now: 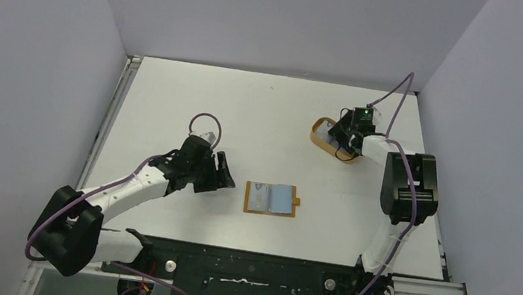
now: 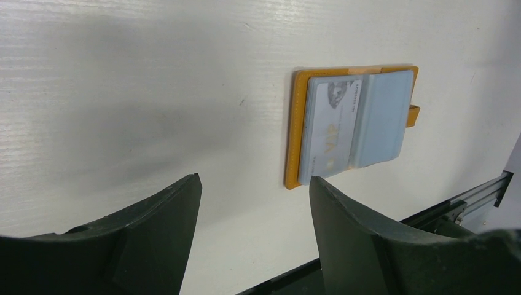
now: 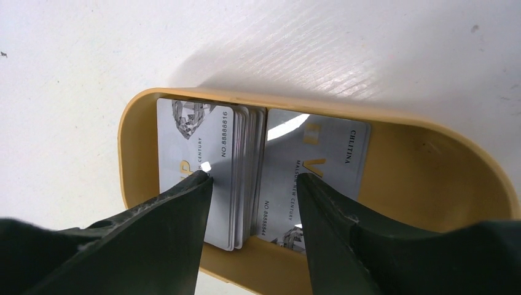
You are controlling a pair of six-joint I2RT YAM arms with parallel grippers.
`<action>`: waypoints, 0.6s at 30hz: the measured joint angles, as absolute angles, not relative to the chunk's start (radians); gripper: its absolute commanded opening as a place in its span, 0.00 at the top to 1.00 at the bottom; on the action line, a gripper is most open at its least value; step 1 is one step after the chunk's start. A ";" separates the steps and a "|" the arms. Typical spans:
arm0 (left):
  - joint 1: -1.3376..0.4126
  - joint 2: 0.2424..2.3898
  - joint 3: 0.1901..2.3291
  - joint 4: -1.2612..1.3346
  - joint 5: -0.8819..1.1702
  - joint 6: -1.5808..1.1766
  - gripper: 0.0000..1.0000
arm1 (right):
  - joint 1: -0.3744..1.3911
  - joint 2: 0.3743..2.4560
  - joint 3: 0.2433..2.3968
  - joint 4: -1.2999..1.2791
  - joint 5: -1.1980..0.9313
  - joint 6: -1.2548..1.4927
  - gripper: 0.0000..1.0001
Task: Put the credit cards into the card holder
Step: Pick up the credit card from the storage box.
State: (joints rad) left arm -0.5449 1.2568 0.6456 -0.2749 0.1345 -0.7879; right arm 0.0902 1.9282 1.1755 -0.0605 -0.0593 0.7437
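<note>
The card holder lies open on the table, orange-tan with a grey-blue inside. One credit card sits in its left half. My left gripper hovers open just left of it, holding nothing. More credit cards stand stacked in an orange oval tray, with a single card lying flat beside the stack. My right gripper is down in the tray, open, its jaws either side of the stack's edge with a gap on the right.
White walls enclose the table on three sides. A black rail with the arm bases runs along the near edge. The tray sits at the far right, close to the right arm's upper link.
</note>
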 measured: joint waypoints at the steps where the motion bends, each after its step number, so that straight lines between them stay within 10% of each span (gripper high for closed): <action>1: -0.544 1.259 0.646 -0.275 0.135 -0.788 0.37 | 0.088 1.928 1.173 -0.056 -0.061 0.744 0.49; 8: -0.541 1.269 0.646 -0.275 0.139 -0.788 0.38 | 0.080 1.922 1.144 -0.006 -0.086 0.753 0.58; 18: -0.541 1.271 0.646 -0.275 0.139 -0.789 0.38 | 0.077 1.887 1.097 0.045 -0.112 0.784 0.27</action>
